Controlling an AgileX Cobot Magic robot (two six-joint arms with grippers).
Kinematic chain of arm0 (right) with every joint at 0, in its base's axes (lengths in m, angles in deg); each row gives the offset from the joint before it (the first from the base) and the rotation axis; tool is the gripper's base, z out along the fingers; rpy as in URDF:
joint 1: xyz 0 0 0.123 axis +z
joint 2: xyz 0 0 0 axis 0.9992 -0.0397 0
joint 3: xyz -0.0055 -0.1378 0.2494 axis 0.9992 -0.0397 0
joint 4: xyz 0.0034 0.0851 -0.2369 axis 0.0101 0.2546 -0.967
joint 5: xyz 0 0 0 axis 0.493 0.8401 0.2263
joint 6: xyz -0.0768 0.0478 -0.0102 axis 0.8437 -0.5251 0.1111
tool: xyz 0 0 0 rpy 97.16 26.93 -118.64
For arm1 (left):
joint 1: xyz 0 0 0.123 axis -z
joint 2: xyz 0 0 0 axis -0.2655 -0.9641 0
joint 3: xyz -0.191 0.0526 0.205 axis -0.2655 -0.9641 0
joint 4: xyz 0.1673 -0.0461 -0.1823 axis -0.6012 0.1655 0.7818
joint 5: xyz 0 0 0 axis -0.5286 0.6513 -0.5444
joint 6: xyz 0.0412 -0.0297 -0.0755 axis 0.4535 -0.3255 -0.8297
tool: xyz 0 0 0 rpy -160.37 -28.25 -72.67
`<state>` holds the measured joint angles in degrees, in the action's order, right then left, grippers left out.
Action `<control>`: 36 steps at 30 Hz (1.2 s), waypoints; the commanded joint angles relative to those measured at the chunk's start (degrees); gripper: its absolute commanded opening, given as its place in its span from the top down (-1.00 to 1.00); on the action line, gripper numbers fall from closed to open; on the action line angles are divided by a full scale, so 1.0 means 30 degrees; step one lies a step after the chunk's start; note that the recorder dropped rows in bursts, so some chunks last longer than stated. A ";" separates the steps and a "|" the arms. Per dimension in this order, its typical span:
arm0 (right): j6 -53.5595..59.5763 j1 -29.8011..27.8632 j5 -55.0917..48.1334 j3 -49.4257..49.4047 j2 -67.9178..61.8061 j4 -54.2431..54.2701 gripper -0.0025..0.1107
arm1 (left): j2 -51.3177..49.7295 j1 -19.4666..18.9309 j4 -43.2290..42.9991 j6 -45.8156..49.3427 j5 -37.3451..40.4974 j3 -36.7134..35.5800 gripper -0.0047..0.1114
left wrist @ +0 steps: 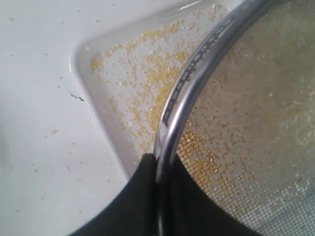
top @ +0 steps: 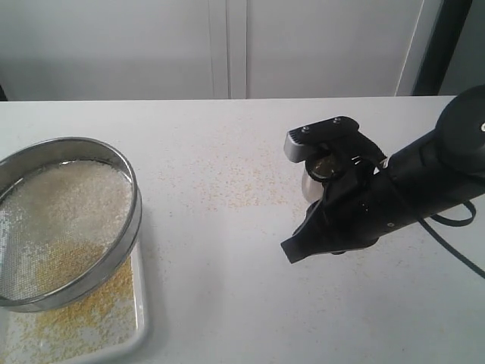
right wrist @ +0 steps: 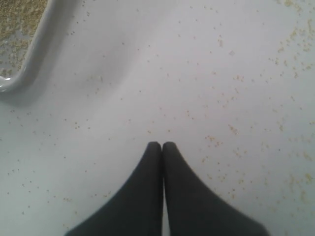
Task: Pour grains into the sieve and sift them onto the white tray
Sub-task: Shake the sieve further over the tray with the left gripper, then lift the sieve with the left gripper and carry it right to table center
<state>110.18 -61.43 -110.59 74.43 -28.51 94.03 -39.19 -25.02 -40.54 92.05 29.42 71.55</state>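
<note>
The sieve (top: 129,227) hangs tilted over the white tray (top: 140,318) at the left edge of the exterior view. Pale coarse bits cover most of its mesh, with yellowish grains (top: 64,262) on the tray showing through low down. More grains (top: 83,311) lie spread on the tray beneath. In the left wrist view my left gripper (left wrist: 160,162) is shut on the sieve's steel rim (left wrist: 197,64), one finger inside and one outside, above the tray (left wrist: 81,73). This gripper is outside the exterior view. My right gripper (top: 292,250) hovers over the table to the right, shut (right wrist: 162,145) with nothing between its fingers.
Loose grains (top: 242,197) are scattered over the white table between the tray and the right arm. A small rounded steel object (top: 308,186) is mostly hidden behind the right arm. A tray corner (right wrist: 29,64) shows in the right wrist view. A wall stands behind the table.
</note>
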 commanded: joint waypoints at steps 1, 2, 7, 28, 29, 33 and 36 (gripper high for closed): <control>0.0260 0.0003 0.0307 -0.0050 0.0061 0.0024 0.96 | 0.0230 0.0036 0.1502 0.0532 0.0204 -0.0180 0.92; 0.0260 0.0003 0.0307 -0.0050 0.0061 0.0024 0.96 | 0.0230 0.0036 0.1556 0.0517 0.0243 -0.0180 0.92; 0.0260 0.0003 0.1186 -0.0050 0.0061 -0.0094 0.96 | 0.0230 0.1323 0.2503 0.0550 0.0252 -0.0180 0.92; -0.5446 -0.3552 -0.0476 0.0470 0.3187 -0.8334 0.96 | -0.3099 0.9126 0.1787 -0.1646 0.0923 0.5150 0.92; -0.5446 -0.3646 -0.0476 0.0470 0.3187 -0.8265 0.96 | -0.3388 0.9464 0.1787 -0.1646 0.0923 0.5387 0.92; -0.5487 -0.3685 -0.0428 0.0470 0.3187 -0.8173 0.96 | -0.4547 1.0485 0.1002 -0.2201 0.0923 0.6385 0.92; -0.5487 -0.3685 -0.0359 0.0470 0.3187 -0.7955 0.96 | -0.5399 1.0973 0.0201 -0.3130 0.1005 0.7228 0.92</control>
<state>94.07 -72.07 -111.97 75.59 -19.26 69.52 -54.07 6.73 -40.17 85.61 31.61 90.86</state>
